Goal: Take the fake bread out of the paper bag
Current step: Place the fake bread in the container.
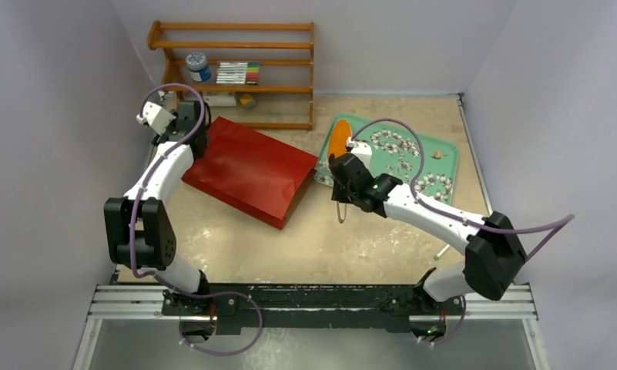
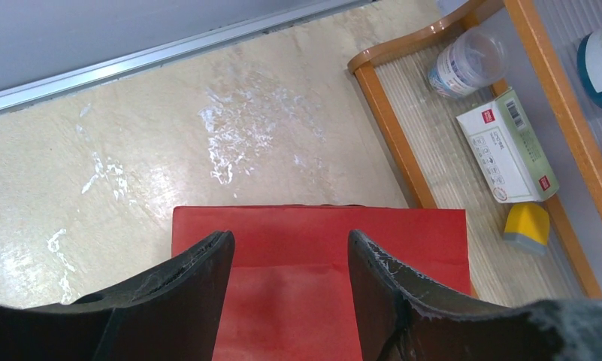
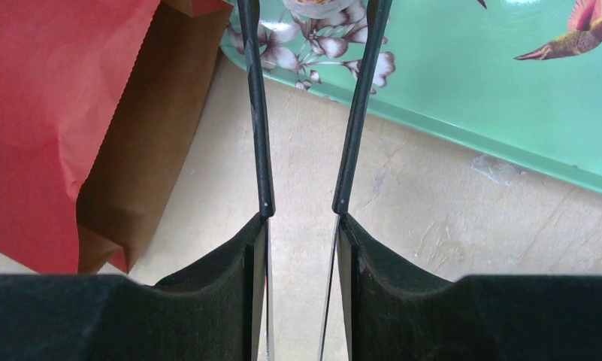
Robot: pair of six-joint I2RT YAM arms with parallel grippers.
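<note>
The red paper bag (image 1: 247, 169) lies flat on the table, its open brown mouth (image 3: 147, 135) facing the green tray. One orange-brown long loaf (image 1: 338, 141) lies on the tray's left end. My right gripper (image 1: 343, 176) is shut on metal tongs (image 3: 256, 113), whose arms reach out over the tray rim to a pale bread piece (image 3: 316, 4) at the frame's top edge. My left gripper (image 2: 290, 241) is open and empty, just above the bag's closed far end (image 2: 320, 233). Any bread inside the bag is hidden.
The flower-patterned green tray (image 1: 420, 158) sits at the right back. A wooden shelf (image 1: 236, 77) at the back holds a jar (image 2: 467, 60), a white box (image 2: 508, 147) and a yellow piece (image 2: 527, 226). A small pen (image 1: 441, 252) lies by the right arm.
</note>
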